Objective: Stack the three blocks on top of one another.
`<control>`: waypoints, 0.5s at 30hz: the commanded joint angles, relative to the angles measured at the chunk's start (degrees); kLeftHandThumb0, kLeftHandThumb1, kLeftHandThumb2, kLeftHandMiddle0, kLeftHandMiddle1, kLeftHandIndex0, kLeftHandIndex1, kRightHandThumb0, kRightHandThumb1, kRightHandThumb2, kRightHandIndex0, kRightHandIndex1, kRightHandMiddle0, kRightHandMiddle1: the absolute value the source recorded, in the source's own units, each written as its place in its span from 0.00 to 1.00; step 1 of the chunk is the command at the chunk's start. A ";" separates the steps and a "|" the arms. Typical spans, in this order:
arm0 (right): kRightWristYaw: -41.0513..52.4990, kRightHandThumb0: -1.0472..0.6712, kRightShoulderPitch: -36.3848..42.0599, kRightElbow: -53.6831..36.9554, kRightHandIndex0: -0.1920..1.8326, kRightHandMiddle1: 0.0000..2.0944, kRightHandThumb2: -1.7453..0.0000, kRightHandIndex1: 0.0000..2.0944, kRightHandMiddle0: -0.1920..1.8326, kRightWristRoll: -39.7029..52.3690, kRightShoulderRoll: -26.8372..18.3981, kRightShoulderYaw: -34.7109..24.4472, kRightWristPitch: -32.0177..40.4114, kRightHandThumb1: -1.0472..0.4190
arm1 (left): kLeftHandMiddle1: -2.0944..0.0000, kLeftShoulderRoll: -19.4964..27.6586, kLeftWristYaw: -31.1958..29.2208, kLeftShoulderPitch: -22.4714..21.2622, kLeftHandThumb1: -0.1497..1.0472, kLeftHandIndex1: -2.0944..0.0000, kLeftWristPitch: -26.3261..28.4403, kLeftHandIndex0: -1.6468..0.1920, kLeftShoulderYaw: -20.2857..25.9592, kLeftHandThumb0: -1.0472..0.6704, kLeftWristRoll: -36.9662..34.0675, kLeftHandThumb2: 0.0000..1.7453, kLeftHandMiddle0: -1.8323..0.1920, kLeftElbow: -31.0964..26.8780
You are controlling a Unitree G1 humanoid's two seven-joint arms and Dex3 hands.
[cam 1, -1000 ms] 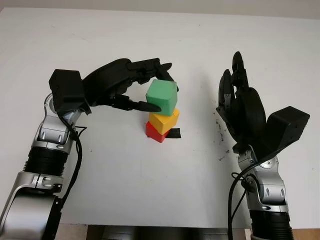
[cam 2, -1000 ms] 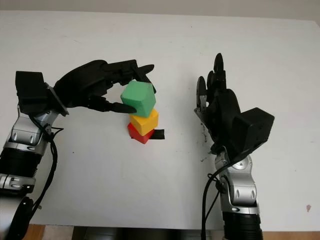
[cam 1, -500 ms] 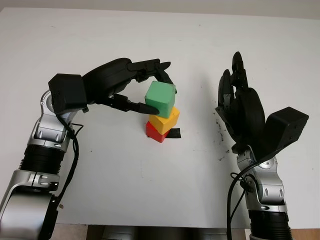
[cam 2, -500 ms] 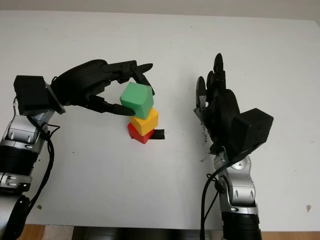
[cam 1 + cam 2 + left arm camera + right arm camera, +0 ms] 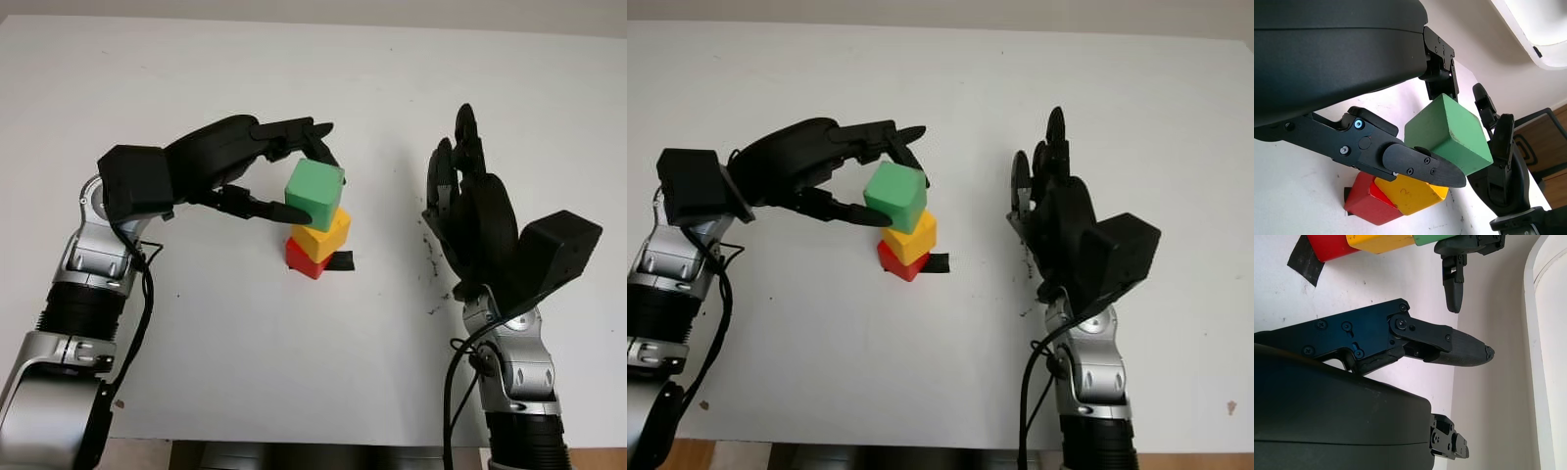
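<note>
On the white table (image 5: pixel 245 343), the left hand (image 5: pixel 257 174) grips the green block (image 5: pixel 314 194) directly atop the yellow block (image 5: pixel 322 236) and red block (image 5: pixel 304 259); the right hand (image 5: pixel 475 220) waits open, right of the stack.

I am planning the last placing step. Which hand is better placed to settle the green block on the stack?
The left hand. Its fingers already grip the green block, tilted above the yellow block and the red block. The right hand is open, off to the side.

three blocks (image 5: pixel 315 223) stacked mid-table | left robot hand (image 5: pixel 279 176) around top | right robot hand (image 5: pixel 470 211) right
</note>
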 commanded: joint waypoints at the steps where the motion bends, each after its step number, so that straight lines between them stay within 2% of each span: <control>1: 0.06 0.22 0.62 -0.28 0.00 0.00 0.64 0.00 0.00 0.07 0.12 -0.05 -0.60 0.00 | 0.97 0.41 -0.01 -0.60 1.00 0.42 0.37 0.73 -0.33 0.33 -0.05 0.11 0.89 -0.81; 5: -0.02 0.23 0.65 -0.54 0.00 0.00 0.64 0.00 0.00 0.27 0.26 -0.19 -0.30 0.00 | 0.98 0.19 -0.59 -0.50 1.00 0.56 2.17 0.76 -0.42 0.32 -0.94 0.10 0.92 -1.35; 10: -0.34 0.22 0.60 -0.72 0.00 0.00 0.66 0.00 0.00 0.26 0.37 -0.22 0.17 0.00 | 0.98 0.23 -1.68 -0.28 1.00 0.86 2.79 0.77 -0.44 0.30 -2.09 0.08 0.96 -2.10; 15: -0.32 0.24 0.57 -1.29 0.00 0.00 0.69 0.00 0.00 0.26 0.10 -0.09 1.77 0.00 | 0.98 0.33 -3.64 -0.17 0.99 0.95 2.88 0.81 -0.30 0.27 -3.46 0.05 0.98 -2.26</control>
